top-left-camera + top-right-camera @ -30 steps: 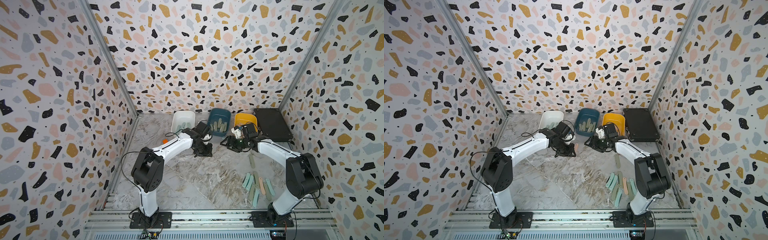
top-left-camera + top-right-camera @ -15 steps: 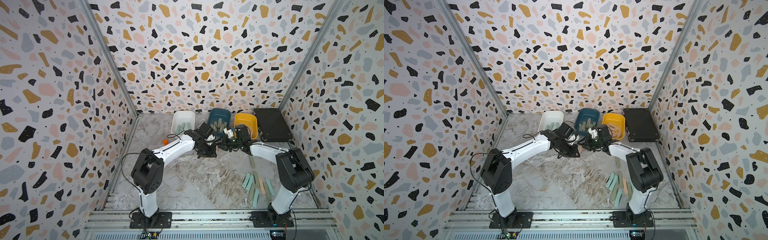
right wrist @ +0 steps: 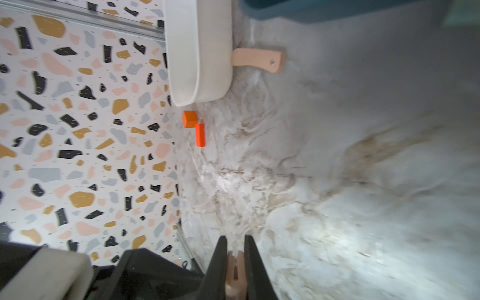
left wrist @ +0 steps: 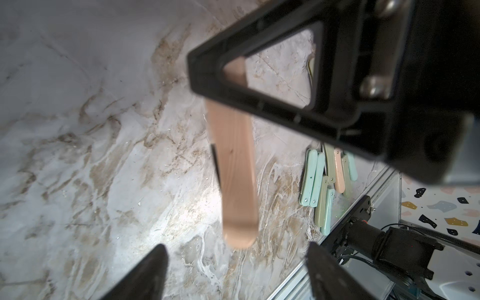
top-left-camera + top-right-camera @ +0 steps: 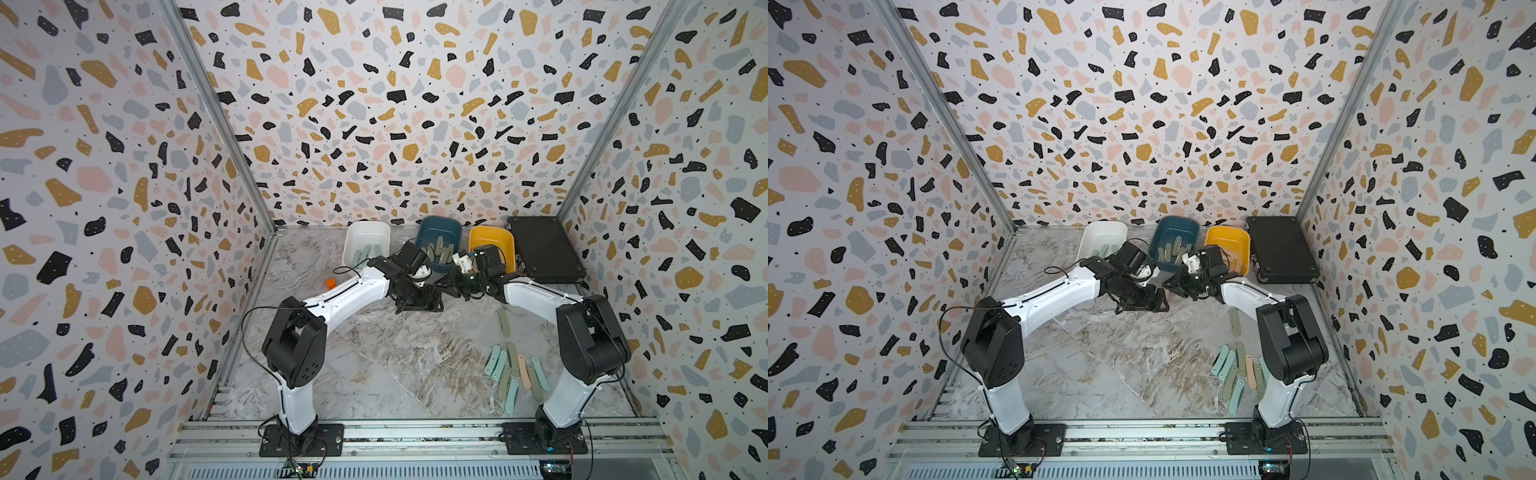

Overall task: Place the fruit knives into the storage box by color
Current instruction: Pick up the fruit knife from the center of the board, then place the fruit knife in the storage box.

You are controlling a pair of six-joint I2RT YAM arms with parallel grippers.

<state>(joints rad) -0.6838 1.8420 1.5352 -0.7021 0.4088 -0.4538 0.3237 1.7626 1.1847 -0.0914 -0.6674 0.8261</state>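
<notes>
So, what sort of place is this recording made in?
Probably a purpose-built robot test cell: patterned walls box in a marble-look table, and the left arm and right arm are bolted to an aluminium rail.

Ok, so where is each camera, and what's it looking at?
Both top views: high in front, looking down on the table, left arm, right arm, white tub.
Left wrist: on the left arm, looking past the open left claw at the peach knife.
Right wrist: on the right arm, looking along the right claw, shut on that knife, towards the white tub.
Shared: both wrists see the knife.
</notes>
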